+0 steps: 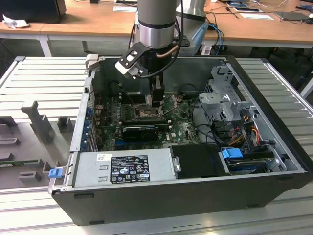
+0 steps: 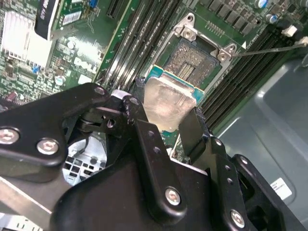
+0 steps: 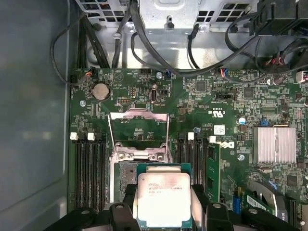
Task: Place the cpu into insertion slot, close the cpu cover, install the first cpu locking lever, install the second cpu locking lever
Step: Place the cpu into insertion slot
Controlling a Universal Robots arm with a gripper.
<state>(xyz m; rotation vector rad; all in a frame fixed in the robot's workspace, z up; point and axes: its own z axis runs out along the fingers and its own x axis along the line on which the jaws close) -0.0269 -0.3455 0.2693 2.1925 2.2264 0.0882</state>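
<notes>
My gripper (image 1: 155, 104) reaches down into the open computer case and is shut on the cpu (image 2: 168, 103), a silvery square chip pinched by its edges between the two black fingers (image 2: 192, 132). The cpu (image 3: 163, 199) hangs just above the insertion slot (image 3: 126, 175), overlapping most of it, and I cannot tell whether it touches. Part of the slot's contact grid (image 2: 192, 62) shows beyond the chip. The cpu cover (image 3: 139, 114) stands swung open at the far side of the slot. A thin metal lever (image 2: 269, 49) sticks out past a socket corner.
Long black memory slots (image 3: 89, 168) flank the socket on both sides. A black card (image 1: 141, 131) lies across the board near the power supply (image 1: 124, 169). Cables (image 3: 159, 57) and a drive cage (image 1: 225, 100) crowd the exterior view's right. A finned heatsink (image 3: 274, 144) sits on the board.
</notes>
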